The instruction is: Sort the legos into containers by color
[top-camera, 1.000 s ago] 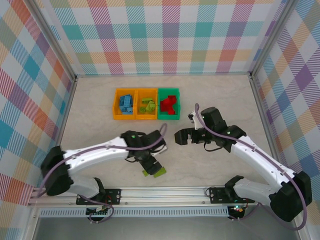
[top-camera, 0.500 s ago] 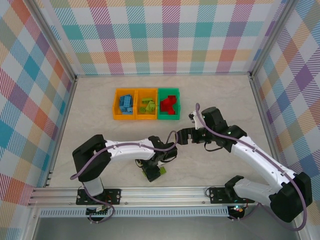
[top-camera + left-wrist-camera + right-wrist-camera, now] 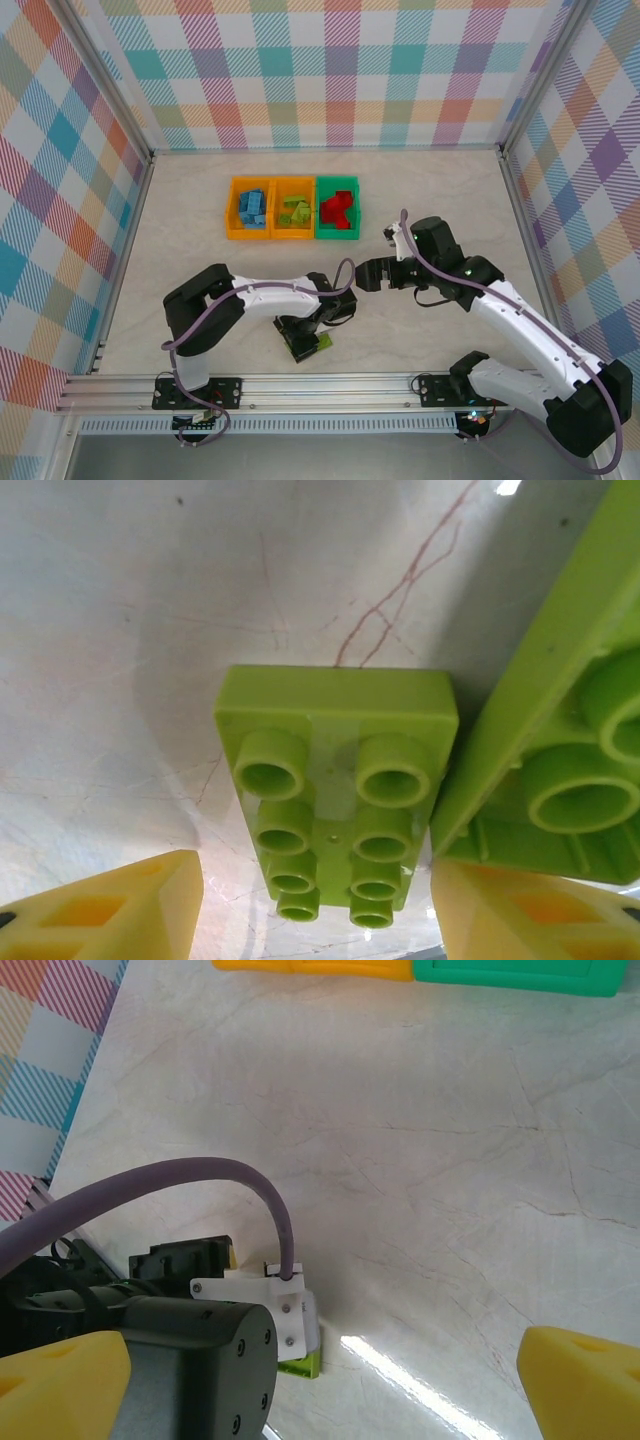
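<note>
Two lime green legos lie on the table near the front edge. The 2x4 lego (image 3: 335, 780) sits between the yellow fingertips (image 3: 110, 910) of my left gripper (image 3: 320, 912), which is open with a gap on each side. A second lime lego (image 3: 570, 730) lies just right of it. In the top view the left gripper (image 3: 303, 341) points down over these legos (image 3: 319, 345). My right gripper (image 3: 368, 274) hangs open and empty mid-table. The left orange bin (image 3: 233, 210) holds blue legos, the middle orange bin (image 3: 278, 210) lime ones, the green bin (image 3: 320, 208) red ones.
The left arm's wrist (image 3: 180, 1345) and purple cable (image 3: 200, 1175) sit close under the right gripper (image 3: 325, 1390). The bin edges (image 3: 520, 972) line the top of the right wrist view. The aluminium rail (image 3: 320, 382) runs just in front of the lime legos.
The left arm folded inward and brought its gripper down over the lime legos at the front. The right gripper shifted slightly rightward and stayed open.
</note>
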Action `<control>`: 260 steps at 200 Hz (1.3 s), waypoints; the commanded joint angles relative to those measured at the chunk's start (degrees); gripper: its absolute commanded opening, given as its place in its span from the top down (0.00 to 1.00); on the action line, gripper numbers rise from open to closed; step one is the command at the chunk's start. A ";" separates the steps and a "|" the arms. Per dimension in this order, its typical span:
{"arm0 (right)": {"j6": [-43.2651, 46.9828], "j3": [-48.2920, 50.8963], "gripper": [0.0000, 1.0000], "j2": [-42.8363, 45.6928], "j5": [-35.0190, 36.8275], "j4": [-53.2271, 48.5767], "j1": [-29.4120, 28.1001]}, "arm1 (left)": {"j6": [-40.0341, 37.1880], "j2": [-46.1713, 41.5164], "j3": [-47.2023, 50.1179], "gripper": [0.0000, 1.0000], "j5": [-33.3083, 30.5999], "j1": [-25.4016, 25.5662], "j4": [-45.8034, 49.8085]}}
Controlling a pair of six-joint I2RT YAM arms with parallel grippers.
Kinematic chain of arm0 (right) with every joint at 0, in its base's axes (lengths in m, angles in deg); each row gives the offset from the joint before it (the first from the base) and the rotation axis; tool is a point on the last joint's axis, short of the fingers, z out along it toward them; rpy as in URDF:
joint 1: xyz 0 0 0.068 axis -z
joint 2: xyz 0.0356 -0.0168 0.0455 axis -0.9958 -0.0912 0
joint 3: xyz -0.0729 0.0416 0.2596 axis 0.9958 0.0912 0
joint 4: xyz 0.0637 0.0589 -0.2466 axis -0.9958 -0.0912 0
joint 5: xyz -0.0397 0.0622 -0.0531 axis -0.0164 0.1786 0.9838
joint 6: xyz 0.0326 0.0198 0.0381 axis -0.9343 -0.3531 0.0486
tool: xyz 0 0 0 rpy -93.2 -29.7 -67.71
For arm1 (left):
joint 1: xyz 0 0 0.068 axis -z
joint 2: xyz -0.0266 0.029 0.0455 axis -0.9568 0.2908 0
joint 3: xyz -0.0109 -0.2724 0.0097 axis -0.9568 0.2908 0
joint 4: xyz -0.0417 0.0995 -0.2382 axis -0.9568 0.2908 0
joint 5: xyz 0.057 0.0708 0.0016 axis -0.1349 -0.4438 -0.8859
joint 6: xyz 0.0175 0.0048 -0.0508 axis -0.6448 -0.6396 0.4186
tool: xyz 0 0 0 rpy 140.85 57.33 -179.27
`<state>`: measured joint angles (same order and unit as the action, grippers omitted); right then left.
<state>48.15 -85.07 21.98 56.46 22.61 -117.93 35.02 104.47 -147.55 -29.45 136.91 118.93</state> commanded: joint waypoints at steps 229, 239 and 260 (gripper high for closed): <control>-5.44 2.17 0.00 3.20 -2.30 4.34 -0.05 | -1.49 -11.62 -14.56 0.73 0.47 -27.74 -20.02; -5.40 2.05 0.00 3.22 -2.24 4.10 -0.05 | -1.51 -8.98 -16.89 0.73 1.62 -29.93 -22.39; -4.28 1.12 0.00 3.40 -1.15 1.97 -0.05 | -2.18 -2.89 -22.67 0.73 0.45 -33.45 -24.41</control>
<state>43.65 -83.41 24.86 55.55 24.71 -117.80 33.76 95.53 -165.19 -29.10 106.72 99.26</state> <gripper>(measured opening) 0.996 0.275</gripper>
